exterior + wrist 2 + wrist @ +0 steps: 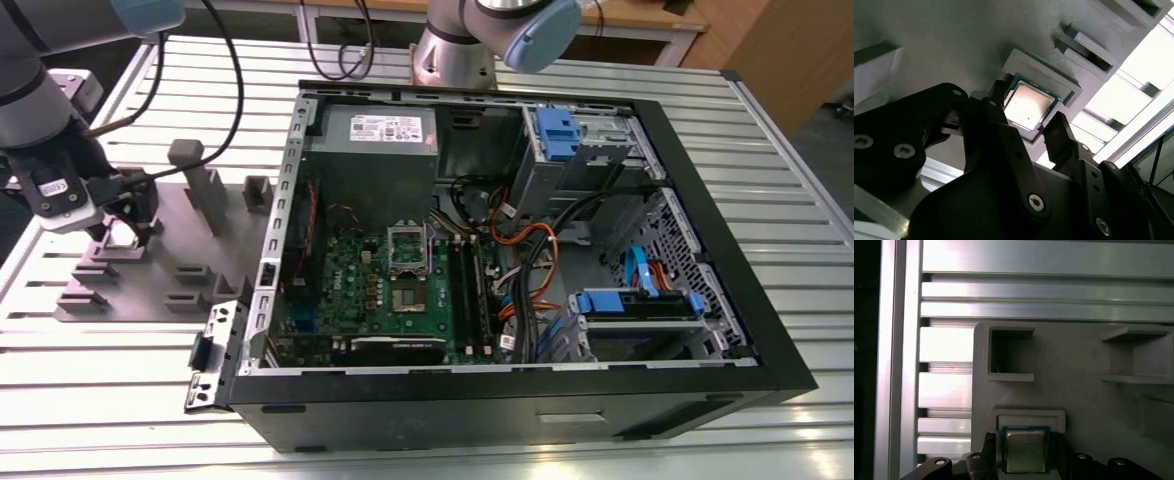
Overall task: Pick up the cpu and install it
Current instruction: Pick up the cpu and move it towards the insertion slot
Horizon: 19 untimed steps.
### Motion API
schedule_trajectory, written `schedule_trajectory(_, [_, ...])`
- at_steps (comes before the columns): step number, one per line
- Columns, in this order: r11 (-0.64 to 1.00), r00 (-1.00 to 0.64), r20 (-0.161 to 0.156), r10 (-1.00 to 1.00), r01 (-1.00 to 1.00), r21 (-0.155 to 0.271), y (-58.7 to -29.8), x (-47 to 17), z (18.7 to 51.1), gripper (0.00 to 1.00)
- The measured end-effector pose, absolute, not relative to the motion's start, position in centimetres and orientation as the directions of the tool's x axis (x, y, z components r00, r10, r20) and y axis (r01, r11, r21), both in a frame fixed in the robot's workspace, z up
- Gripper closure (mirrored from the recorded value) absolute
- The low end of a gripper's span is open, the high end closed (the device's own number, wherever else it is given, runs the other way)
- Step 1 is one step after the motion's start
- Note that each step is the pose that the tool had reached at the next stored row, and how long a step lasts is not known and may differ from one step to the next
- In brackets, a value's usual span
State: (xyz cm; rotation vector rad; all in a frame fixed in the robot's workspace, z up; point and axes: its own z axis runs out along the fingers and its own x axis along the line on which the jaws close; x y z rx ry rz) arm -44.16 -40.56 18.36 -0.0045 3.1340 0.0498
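1. In both wrist views the black gripper is nearest the camera. Its two fingers are spread apart and hold nothing.
2. The cpu lies between the fingertips, with one finger on each side of it. I cannot tell whether either finger touches its edge.
3. The cpu lies flat in a shallow square pocket of the grey plastic fixture, silvery top facing up and a darker rim around it.
4. Further along the fixture there are other raised pockets and open slots.
5. In the exterior view the arm comes down at the left of the frame. Its gripper is low over the left part of the fixture.
6. The fixture rests on a table made of aluminium slats.
7. To the exterior view's right of the fixture, an open computer case lies on its side and takes up the middle and right of the frame.
8. Inside the case a green board sits towards the left, well apart from the cpu. Orange and blue cables and blue drive brackets are to its right.
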Motion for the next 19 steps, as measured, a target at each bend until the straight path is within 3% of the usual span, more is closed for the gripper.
schedule_trajectory(7, [0.999,-1.000,-0.007,-0.005,-0.005,0.032,-40.56,-44.25,18.37,0.44])
schedule_trajectory(8, [0.999,-1.000,-0.007,-0.005,-0.005,0.032,-40.56,-44.25,18.37,0.51])
schedule_trajectory(19, [0.999,-1.000,-0.007,-0.005,-0.005,0.032,-40.57,-44.23,18.70,0.53])
